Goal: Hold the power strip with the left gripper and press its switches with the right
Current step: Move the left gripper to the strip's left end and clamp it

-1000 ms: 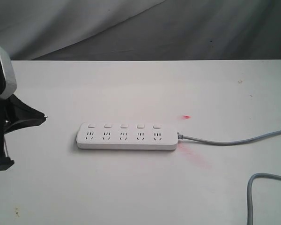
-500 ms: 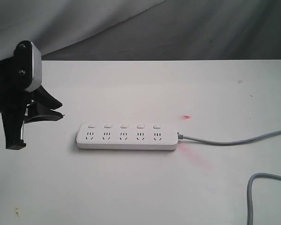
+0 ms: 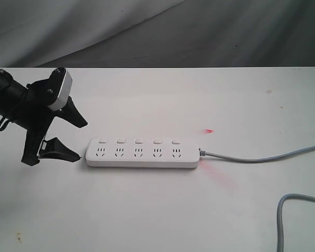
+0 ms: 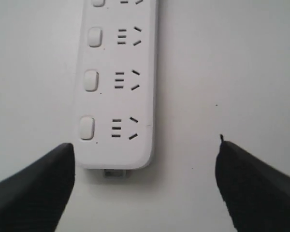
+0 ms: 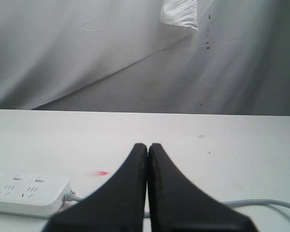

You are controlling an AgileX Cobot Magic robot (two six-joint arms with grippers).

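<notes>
In my right wrist view, the right gripper (image 5: 147,147), a black two-jawed claw with smooth tapered fingers, has its jaws pressed together on nothing. It sits above the matte white table (image 3: 147,220).

By the table's near right corner I see a loop of round grey cable (image 3: 280,220), which then runs along the right edge to the strip. Mid-table lies the power strip (image 3: 147,159), a long flat white plastic bar with rounded ends. Its five small white rounded-rectangle switches (image 3: 139,141) are in a row on the far side of the sockets.

At its left end is the left gripper (image 3: 83,142), a black claw with a pale grey block. Its jaws are spread wider than the bar, the tips just short of it, gripping nothing.

Beyond the strip's cable end there is a small red fleck (image 3: 209,130). Creased grey cloth (image 3: 199,31) hangs behind the far edge.
</notes>
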